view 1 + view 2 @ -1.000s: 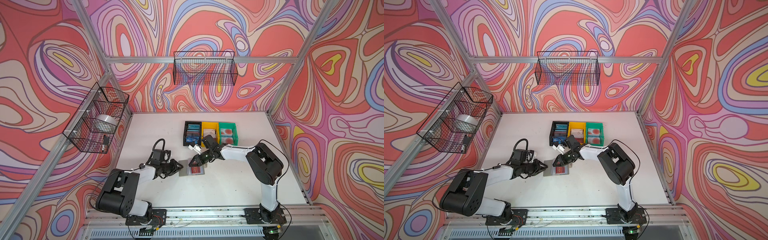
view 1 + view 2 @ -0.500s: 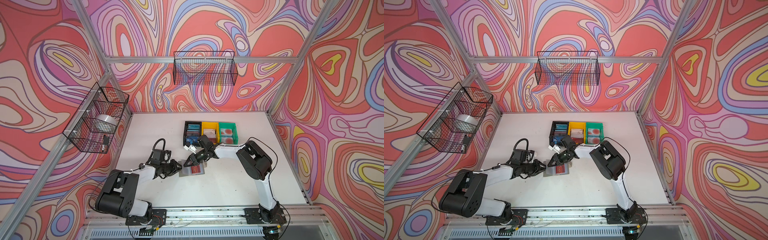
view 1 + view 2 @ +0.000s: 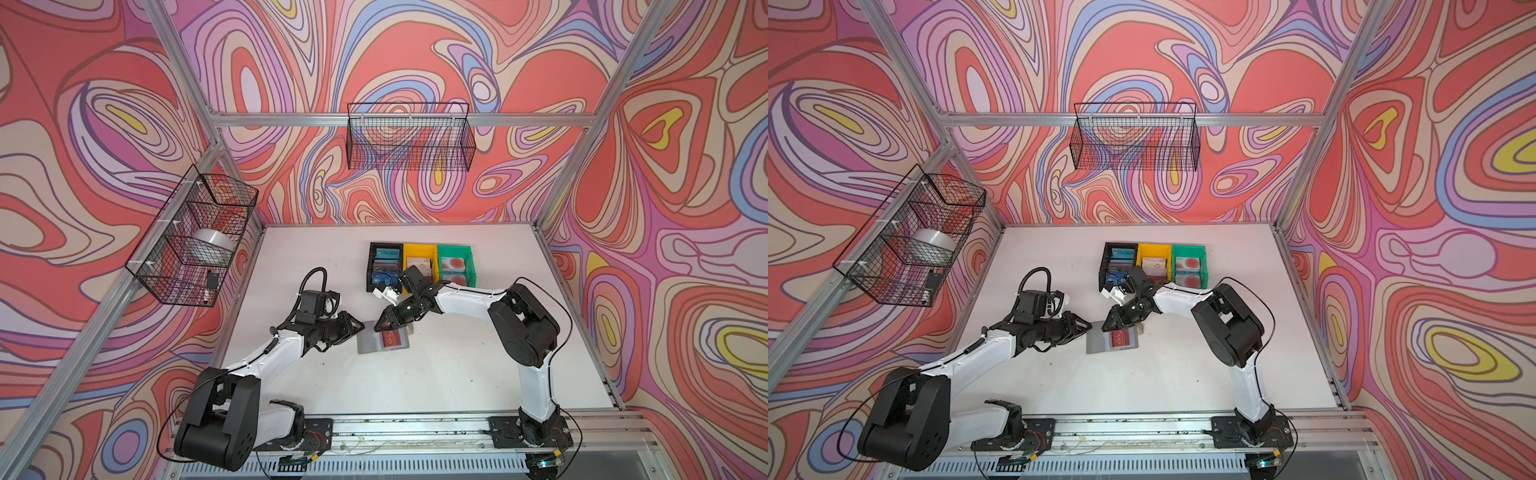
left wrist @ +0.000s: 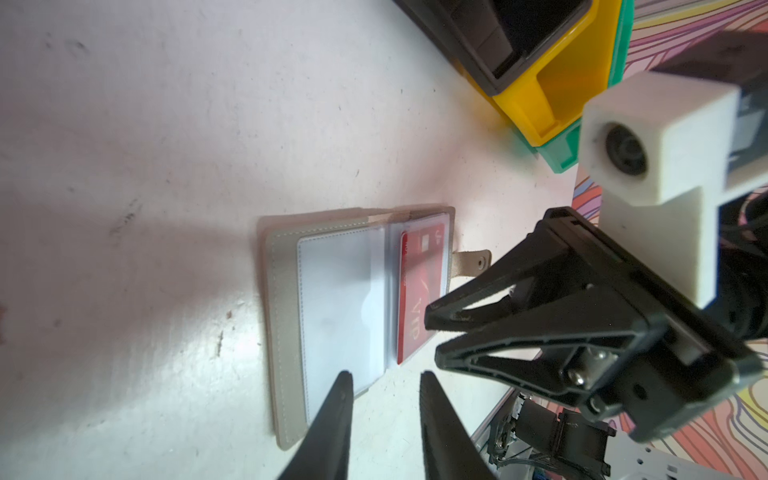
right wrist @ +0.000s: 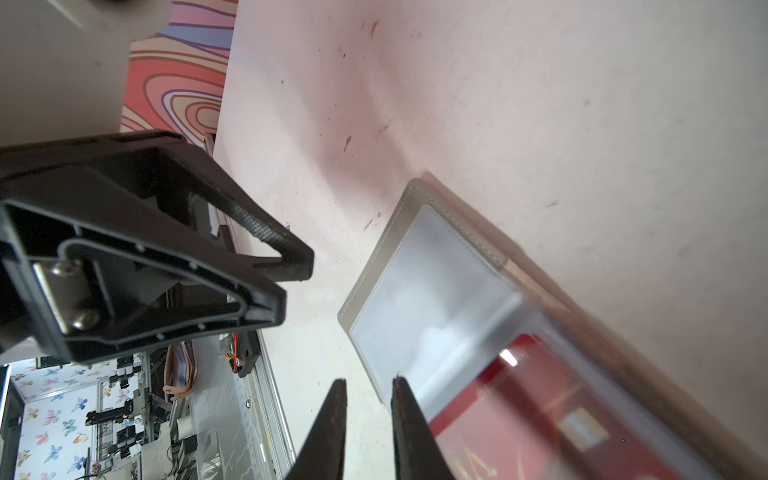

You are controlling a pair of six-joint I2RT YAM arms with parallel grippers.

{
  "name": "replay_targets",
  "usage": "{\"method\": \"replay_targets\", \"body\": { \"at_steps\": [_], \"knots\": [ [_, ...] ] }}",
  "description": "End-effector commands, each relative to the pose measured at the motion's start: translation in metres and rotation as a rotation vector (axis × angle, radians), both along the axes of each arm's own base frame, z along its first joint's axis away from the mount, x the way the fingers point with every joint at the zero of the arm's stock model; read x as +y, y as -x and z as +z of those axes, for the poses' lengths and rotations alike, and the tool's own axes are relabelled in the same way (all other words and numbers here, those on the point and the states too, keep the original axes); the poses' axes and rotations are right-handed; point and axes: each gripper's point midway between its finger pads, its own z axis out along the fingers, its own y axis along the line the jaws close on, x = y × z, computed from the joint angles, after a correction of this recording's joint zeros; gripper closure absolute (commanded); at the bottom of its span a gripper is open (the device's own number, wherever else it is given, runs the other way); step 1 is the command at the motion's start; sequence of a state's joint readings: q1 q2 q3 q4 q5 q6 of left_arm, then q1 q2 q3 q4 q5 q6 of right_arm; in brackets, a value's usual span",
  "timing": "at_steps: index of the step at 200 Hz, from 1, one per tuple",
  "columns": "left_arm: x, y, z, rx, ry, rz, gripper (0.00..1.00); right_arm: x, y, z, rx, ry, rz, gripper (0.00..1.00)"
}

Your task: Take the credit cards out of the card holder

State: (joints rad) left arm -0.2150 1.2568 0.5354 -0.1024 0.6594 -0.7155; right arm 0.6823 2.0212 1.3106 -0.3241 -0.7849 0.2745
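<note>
**Risk: holder drags along, or sleeve gets pinched with the card**

Top views: card holder (image 3: 367, 344) lies open and flat on the table (image 3: 457, 374), between the arm bases and the black bin (image 3: 370, 266). The dark red VIP card (image 3: 394, 340) sits in its right-hand half. Left gripper (image 3: 358, 326) comes in low and tilted about halfway down at the holder's left edge. Right gripper (image 3: 380, 325) tilts down over the far edge, elbow folded back. Both top views put the tips near each other, so they could clash if both advance.

Left wrist: left jaws narrowly apart, nothing between them. One tip overlaps a corner of the empty clear sleeve (image 4: 340, 307); can't tell if it touches. If nothing pins the holder, a pull on the card likely slides the whole thing. Snap tab (image 4: 471, 262) sticks out on the card side, a possible snag.

Right wrist: right jaws narrowly apart, empty, tips at the holder's edge beside the card. The card lies flush under plastic, so a pinch may catch the sleeve too, or slip off.
</note>
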Motion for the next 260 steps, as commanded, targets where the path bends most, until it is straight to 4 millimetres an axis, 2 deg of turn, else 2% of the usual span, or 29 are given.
{"method": "replay_targets", "body": {
  "at_steps": [1,8,36,62,98,154,218,260],
  "knots": [
    [-0.006,-0.002,0.016,-0.027,0.073,0.005,0.68,-0.028,-0.01,-0.007,-0.007,0.087,-0.068,0.78],
    [-0.005,0.005,0.008,-0.009,0.078,0.008,0.68,-0.034,-0.013,-0.009,-0.006,0.097,-0.085,0.78],
    [-0.008,0.005,0.003,-0.003,0.11,0.016,0.69,-0.058,-0.022,-0.018,0.02,0.149,-0.146,0.79],
    [-0.013,0.005,-0.005,0.015,0.117,0.011,0.7,-0.069,-0.019,-0.025,0.02,0.198,-0.144,0.79],
    [-0.028,0.0,-0.01,0.013,0.139,-0.01,0.71,-0.071,-0.014,-0.03,0.038,0.202,-0.136,0.79],
    [-0.044,-0.002,-0.029,0.05,0.152,-0.028,0.72,-0.07,-0.013,-0.035,0.052,0.2,-0.14,0.79],
    [-0.048,-0.003,-0.04,0.063,0.14,-0.031,0.72,-0.066,-0.014,-0.035,0.066,0.182,-0.14,0.87],
    [-0.049,-0.004,-0.042,0.067,0.149,-0.034,0.73,-0.065,-0.016,-0.023,0.046,0.165,-0.142,0.88]
  ]
}}
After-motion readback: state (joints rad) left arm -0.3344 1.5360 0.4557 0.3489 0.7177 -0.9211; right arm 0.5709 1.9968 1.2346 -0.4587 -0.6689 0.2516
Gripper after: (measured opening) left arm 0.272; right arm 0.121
